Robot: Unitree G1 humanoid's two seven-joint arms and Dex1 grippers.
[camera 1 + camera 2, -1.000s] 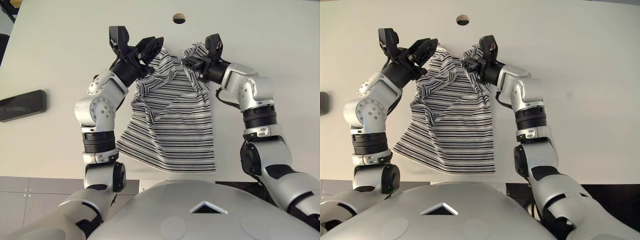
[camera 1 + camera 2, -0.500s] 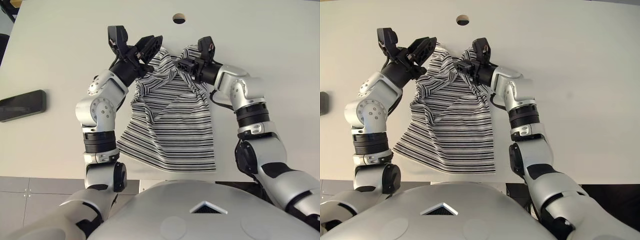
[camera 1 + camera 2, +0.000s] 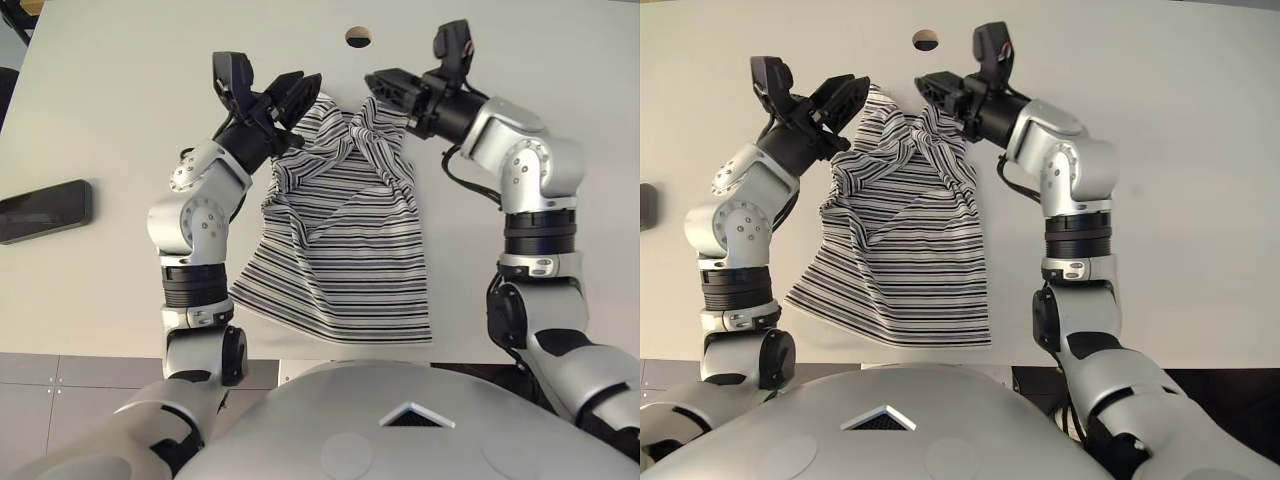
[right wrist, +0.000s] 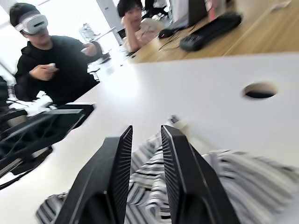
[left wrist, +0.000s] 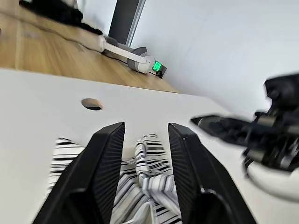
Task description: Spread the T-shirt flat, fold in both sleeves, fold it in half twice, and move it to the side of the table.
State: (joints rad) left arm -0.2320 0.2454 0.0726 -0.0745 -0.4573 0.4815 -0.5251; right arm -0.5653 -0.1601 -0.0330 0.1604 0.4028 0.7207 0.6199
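T-shirt (image 3: pixel 340 230) top bunched inward; right gripper (image 3: pixel 376 88) risen above it.

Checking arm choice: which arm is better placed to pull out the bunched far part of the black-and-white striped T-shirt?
Probably right. The right gripper hovers open at the black-and-white striped T-shirt's twisted bunch; the left gripper sits at the far-left corner, away from it.

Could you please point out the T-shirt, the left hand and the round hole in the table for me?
T-shirt (image 3: pixel 345 250), left eye view, middle of the striped cloth.
left hand (image 5: pixel 145 130), left wrist view, gap midway between its fingertips.
round hole (image 3: pixel 358 37), left eye view, centre of the dark opening.
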